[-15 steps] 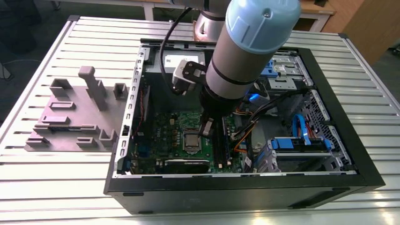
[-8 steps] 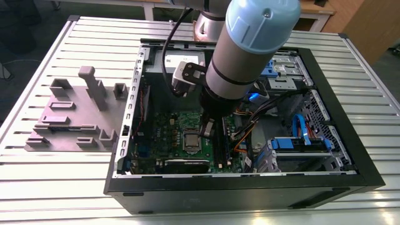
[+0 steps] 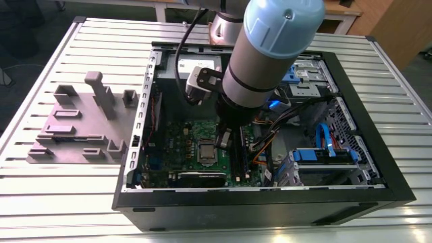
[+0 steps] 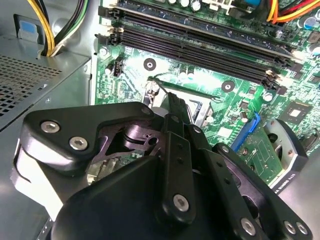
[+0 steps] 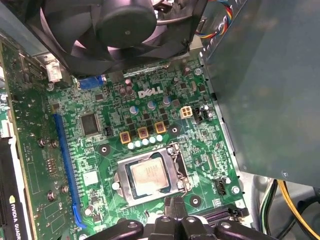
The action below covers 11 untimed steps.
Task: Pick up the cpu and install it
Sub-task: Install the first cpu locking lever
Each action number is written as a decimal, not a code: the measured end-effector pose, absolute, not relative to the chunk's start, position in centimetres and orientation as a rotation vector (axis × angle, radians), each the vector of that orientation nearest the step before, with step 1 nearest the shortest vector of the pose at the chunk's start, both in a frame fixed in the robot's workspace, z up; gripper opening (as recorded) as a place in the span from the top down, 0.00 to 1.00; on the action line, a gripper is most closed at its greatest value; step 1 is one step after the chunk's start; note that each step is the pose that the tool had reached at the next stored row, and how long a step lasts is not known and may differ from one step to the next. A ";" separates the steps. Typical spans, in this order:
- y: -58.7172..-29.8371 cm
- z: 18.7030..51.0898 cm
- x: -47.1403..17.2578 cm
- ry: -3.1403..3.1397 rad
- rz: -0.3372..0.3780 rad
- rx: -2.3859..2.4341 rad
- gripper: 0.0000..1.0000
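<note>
The cpu (image 5: 148,176), a small square chip with a silver top, lies flat in the metal-framed socket (image 5: 119,181) on the green motherboard (image 5: 100,150). In the exterior view the cpu (image 3: 206,151) shows in the left half of the open computer case. My gripper (image 5: 175,201) hangs just beside the socket's edge with its black fingers pressed together and nothing between them. In the second wrist view the gripper (image 4: 173,100) tapers to a thin tip over the socket's rim. In the exterior view the gripper (image 3: 223,143) is low inside the case, next to the socket.
A black fan (image 5: 120,25) and a large grey metal box (image 5: 265,85) flank the socket. Memory slots (image 4: 200,40) and yellow and orange cables (image 4: 285,12) run nearby. A grey fixture plate (image 3: 74,131) lies outside the case on the exterior view's left. Case walls (image 3: 135,152) enclose the arm.
</note>
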<state>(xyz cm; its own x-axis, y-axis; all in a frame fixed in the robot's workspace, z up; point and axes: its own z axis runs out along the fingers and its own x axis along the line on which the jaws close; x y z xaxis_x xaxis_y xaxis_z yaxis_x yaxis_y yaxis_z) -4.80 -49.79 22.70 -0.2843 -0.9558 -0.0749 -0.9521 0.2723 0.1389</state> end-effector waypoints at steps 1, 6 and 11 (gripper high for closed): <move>-49.8 22.7 -4.8 -2.487 -0.247 1.867 0.89; -49.8 22.7 -4.6 -2.489 -0.252 1.869 0.89; -50.0 22.7 -4.6 -2.475 -0.249 1.885 0.89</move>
<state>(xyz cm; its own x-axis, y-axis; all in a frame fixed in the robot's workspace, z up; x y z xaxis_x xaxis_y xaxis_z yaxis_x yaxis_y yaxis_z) -4.56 -50.04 22.68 -0.2702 -0.9595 -0.0801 -0.9562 0.2577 0.1392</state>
